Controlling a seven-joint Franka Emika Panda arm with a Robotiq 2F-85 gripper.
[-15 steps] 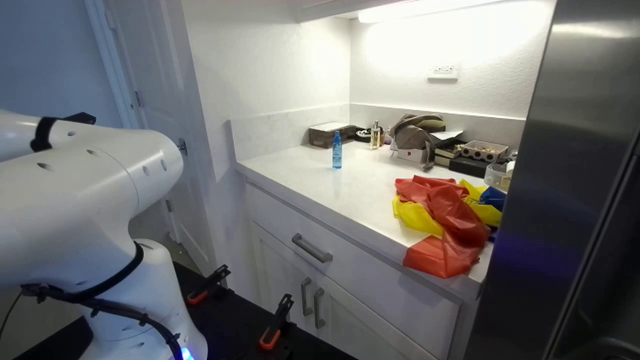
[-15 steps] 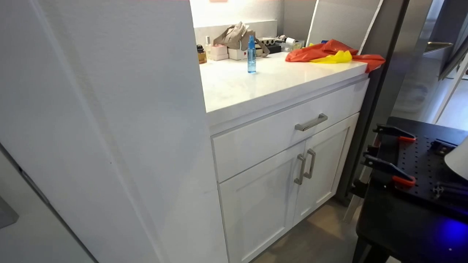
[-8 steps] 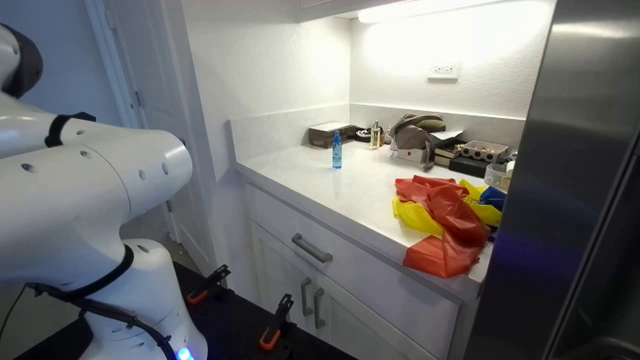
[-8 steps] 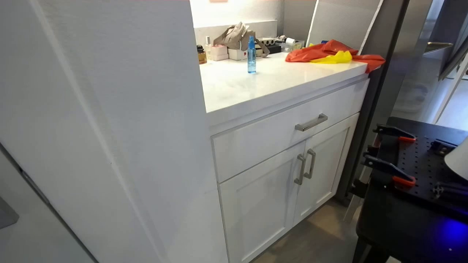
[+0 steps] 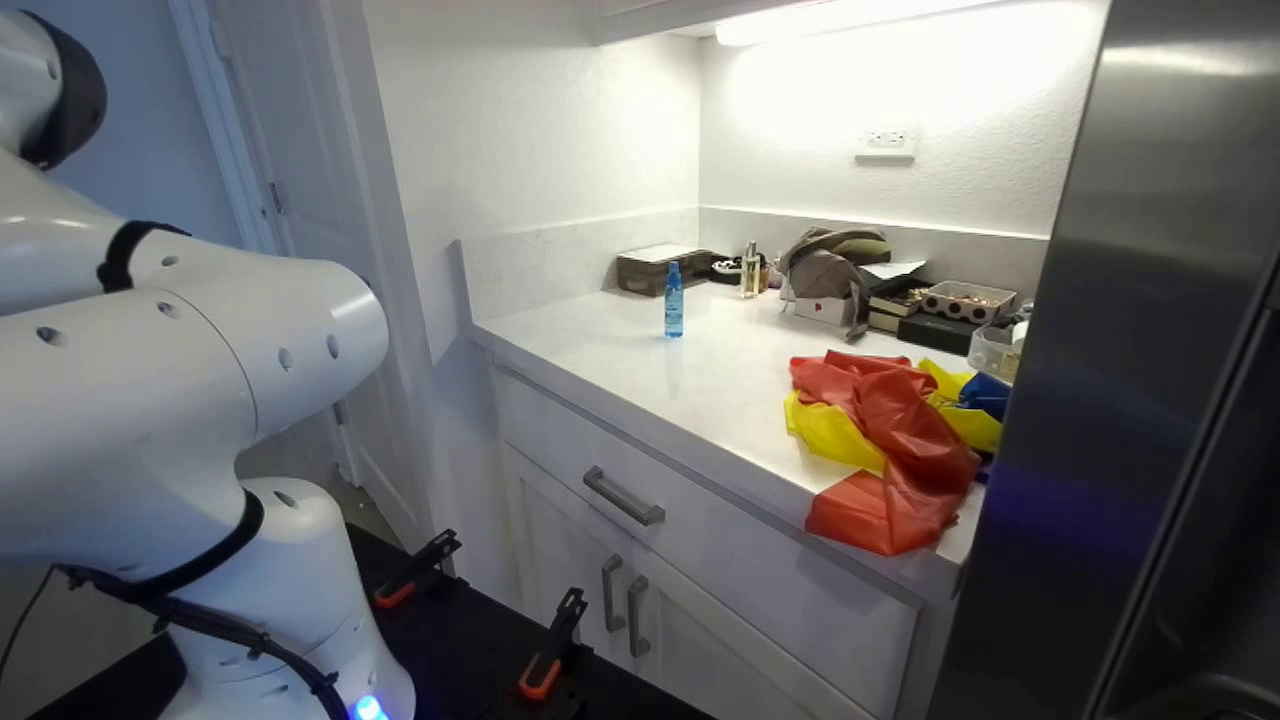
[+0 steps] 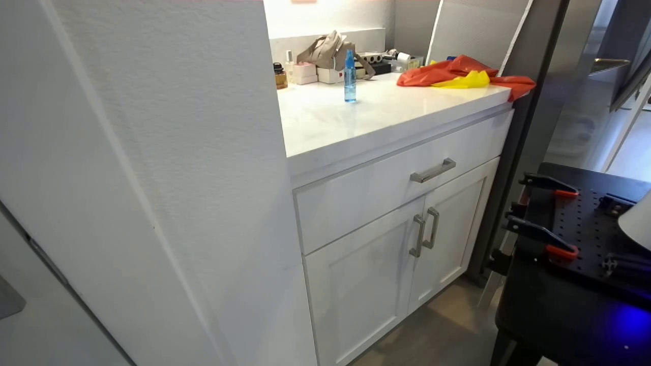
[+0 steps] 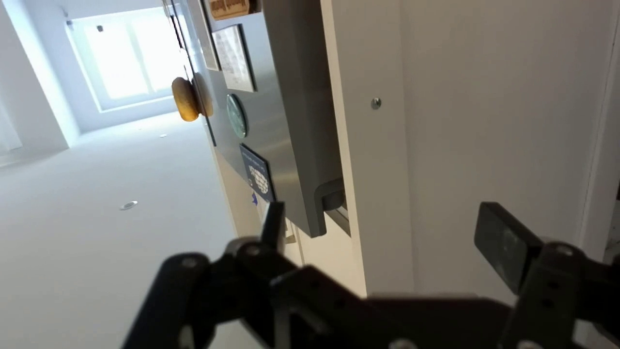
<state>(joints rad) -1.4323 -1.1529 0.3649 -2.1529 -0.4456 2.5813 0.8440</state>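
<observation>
1. Gripper [image 7: 385,223]: shows only in the wrist view. Jaws spread wide, nothing between them; pale panel [image 7: 484,135] beyond, no contact visible.
2. Blue spray bottle [image 5: 674,308]: upright on the worktop [image 5: 590,335], apart from the grey-brown bag [image 5: 822,272] behind it. Seen in both exterior views.
3. Bottle, handling (judged): likely light, smooth plastic, a bit slippery, walls with slight give. Fill level too small to read, so weight uncertain. Narrow base; a sideways knock could topple it.
4. Bottle, hold: straight body at mid-height, below the narrower top, squeezed evenly from both sides.
5. Red, yellow and blue sheet [image 5: 900,430]: crumpled on the worktop near the steel appliance [image 5: 1130,300], a red part hanging over the edge.
6. Sheet, handling (judged): limp, light, slick, hard to damage. Pinch deep into a raised red fold; a shallow nip would probably slide off.
</observation>
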